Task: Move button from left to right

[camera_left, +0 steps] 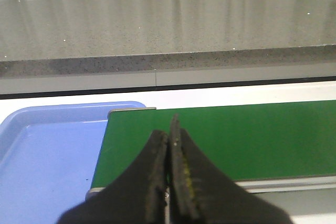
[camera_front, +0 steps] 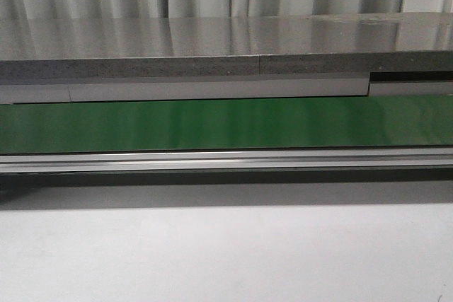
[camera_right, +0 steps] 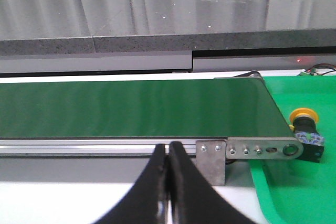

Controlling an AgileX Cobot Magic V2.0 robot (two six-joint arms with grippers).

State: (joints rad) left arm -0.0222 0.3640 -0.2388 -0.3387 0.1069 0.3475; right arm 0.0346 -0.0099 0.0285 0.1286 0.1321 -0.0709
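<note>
The button point(camera_right: 306, 132) shows only in the right wrist view. It is a small push-button switch with a round yellow-orange mushroom head and a dark boxy body; a bluish patterned band runs around it just under the head. It lies tipped on its side on a green tray point(camera_right: 294, 192), head and body both visible, just past the rounded metal end of the green conveyor belt point(camera_right: 142, 108) and close beside it. Nothing grips it, and whether it touches the belt frame cannot be told
</note>
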